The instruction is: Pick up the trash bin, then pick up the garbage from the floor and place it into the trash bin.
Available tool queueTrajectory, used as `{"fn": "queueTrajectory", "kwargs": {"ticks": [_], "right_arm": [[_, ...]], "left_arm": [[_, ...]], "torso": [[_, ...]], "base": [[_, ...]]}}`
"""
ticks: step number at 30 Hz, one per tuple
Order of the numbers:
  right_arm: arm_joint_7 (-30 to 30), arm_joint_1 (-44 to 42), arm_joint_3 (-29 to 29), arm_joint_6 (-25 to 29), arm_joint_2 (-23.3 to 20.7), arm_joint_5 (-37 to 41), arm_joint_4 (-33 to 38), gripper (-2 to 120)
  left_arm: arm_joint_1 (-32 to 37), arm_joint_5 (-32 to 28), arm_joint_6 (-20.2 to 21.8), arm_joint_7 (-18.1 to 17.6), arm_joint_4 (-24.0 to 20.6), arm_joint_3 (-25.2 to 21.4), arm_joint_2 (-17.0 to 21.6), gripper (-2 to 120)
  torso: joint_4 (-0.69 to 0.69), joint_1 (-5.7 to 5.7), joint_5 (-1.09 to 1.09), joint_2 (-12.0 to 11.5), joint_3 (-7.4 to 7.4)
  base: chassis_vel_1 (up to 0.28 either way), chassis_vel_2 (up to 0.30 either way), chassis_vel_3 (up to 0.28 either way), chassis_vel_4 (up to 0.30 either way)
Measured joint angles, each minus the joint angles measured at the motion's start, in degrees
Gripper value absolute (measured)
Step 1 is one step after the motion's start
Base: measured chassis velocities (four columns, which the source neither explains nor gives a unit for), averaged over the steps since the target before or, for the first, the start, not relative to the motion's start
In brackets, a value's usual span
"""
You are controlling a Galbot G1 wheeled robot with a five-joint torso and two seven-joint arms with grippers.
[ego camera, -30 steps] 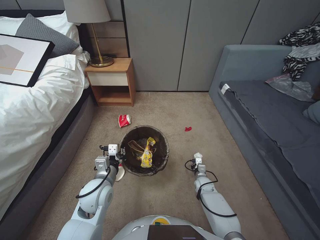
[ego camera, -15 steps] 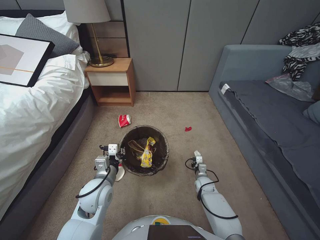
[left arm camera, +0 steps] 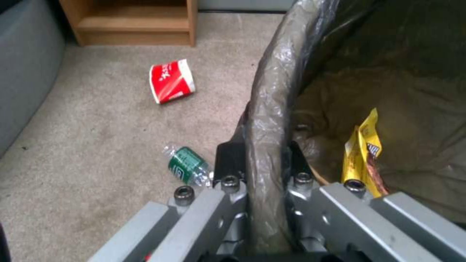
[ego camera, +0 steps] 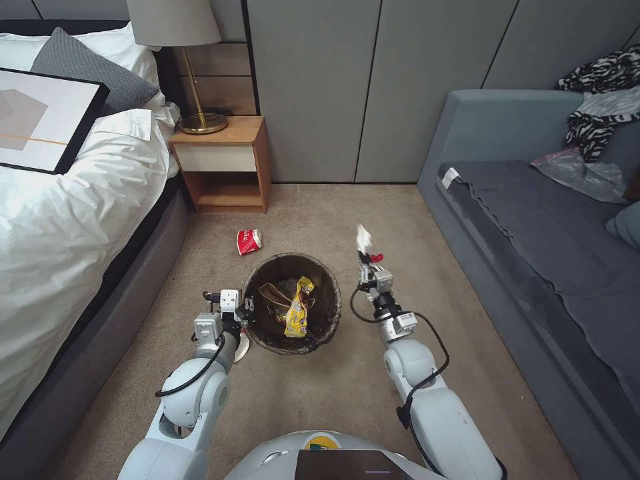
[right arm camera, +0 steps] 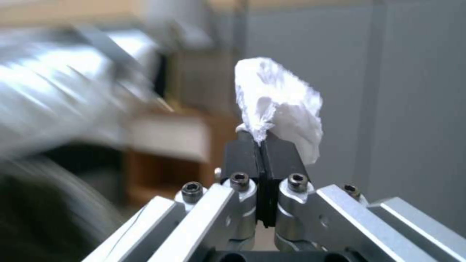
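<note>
the left gripper (left arm camera: 262, 163) clamps the rim of the trash bin (ego camera: 263, 333) (held off the carpet, it seems). the right gripper (right arm camera: 260, 145), pinching a white tissue (right arm camera: 281, 109), should carry it over the bin's mouth before letting go.

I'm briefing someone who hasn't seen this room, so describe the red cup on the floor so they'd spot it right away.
Start at the wooden nightstand beside the bed. On the carpet just in front of it, short of the trash bin, lies the red cup on its side. Unlike the small red scrap nearer the sofa, it is cup-shaped with white lettering.
</note>
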Motion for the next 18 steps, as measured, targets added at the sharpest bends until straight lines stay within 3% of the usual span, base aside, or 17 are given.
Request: {"fn": "queueTrajectory", "kwargs": {"ticks": [7, 18], "right_arm": [[-6.54, -2.07, -2.71, 1.75, -0.96, 2.72, 7.05, 0], [-9.26, -3.13, -5.61, 1.31, -1.83, 3.37, 11.39, 0]], "left_arm": [[0.11, 0.41, -0.07, 0.03, 0.38, 0.42, -0.09, 3], [-0.03, 0.45, -0.08, 0.04, 0.38, 0.72, -0.1, 3]], "torso": [[-0.01, 0.0, 0.0, 0.0, 0.0], [-0.01, 0.0, 0.0, 0.0, 0.0]], "base": [[0.0, 0.0, 0.0, 0.0], [0.0, 0.0, 0.0, 0.0]]}}
